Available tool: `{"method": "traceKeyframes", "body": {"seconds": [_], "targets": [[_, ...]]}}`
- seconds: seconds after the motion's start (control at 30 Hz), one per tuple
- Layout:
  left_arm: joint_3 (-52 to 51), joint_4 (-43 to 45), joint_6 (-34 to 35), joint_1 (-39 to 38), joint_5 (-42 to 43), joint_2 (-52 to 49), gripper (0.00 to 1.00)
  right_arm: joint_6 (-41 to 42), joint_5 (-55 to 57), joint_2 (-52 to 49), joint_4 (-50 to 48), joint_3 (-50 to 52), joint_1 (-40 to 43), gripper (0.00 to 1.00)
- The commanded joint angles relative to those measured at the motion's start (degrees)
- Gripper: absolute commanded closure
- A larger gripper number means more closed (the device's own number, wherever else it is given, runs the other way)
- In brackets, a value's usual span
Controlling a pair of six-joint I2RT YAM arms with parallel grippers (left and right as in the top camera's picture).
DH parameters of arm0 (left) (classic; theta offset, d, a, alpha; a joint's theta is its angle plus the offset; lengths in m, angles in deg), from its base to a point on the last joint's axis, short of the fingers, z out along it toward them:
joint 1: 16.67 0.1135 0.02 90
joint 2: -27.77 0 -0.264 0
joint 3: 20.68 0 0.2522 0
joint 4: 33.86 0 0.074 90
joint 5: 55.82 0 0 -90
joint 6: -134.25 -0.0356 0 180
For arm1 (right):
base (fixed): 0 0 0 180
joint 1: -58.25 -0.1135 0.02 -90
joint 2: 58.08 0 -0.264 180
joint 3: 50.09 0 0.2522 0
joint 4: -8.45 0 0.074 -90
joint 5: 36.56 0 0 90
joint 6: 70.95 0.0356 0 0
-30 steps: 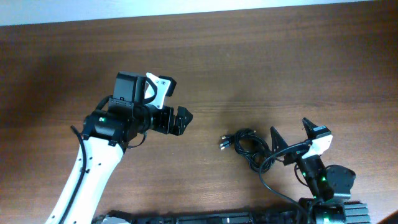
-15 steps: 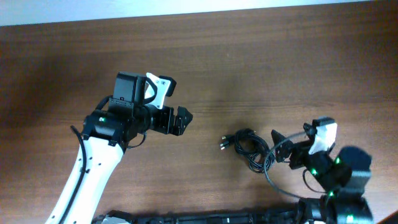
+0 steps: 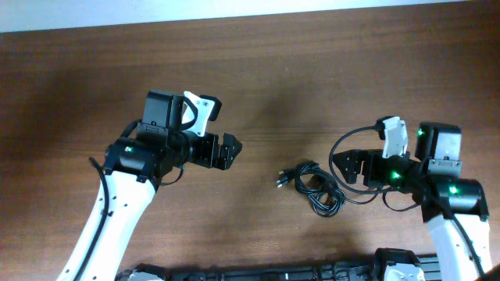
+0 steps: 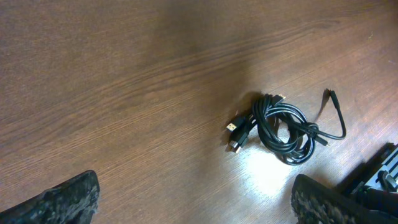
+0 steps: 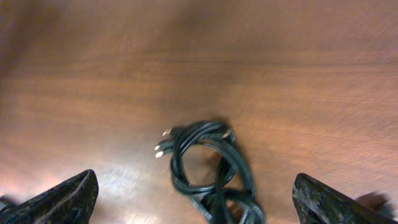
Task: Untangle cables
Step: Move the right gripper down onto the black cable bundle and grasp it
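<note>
Loosely coiled cables [image 3: 318, 189] lie diagonally, plug ends [image 3: 281, 180] pointing left.

3 eyes on 1 table [image 3: 328, 62]: 1 fixed above, 1 on each of my wrists.
The overhead view looks straight down from far off and takes in both my arms, with my left claw [image 3: 225, 125] and right claw [image 3: 363, 148]. My left wrist camera looks ahead and down across the wood, with my own fingertips [image 4: 68, 199] dark in its 2 lower corners. My right wrist camera sits closer and a little blurred, with its fingertips [image 5: 62, 199] framed likewise. All 3 views share the cables [image 3: 316, 186], which lie right of centre from my left wrist and low centre and larger from my right.
</note>
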Motion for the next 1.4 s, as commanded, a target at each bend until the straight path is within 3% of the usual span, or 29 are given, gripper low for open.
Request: {"method": "traceKeyframes", "body": {"seconds": [0.0, 0.2, 0.6, 1.1, 1.37], "targets": [[1.3, 0.0, 0.7, -0.3, 0.6, -0.2, 0.01, -2.4, -8.0, -3.1, 2.3, -1.5, -0.4, 0.01], [1.3, 0.4, 0.7, -0.3, 0.6, -0.2, 0.01, -8.3, -1.6, -9.9, 10.3, -1.5, -0.4, 0.01], [1.3, 0.8, 0.7, -0.3, 0.6, -0.2, 0.01, -5.2, -1.6, -24.0, 2.7, -1.7, -0.4, 0.01], [1.3, 1.9, 0.7, -0.3, 0.6, -0.2, 0.01, -7.0, -0.2, -34.3, 2.5, -1.6, -0.6, 0.02], [1.3, 2.3, 0.7, -0.3, 0.6, -0.2, 0.01, -8.4, 0.5, -40.2, -0.3, -1.5, -7.3, 0.04]]}}
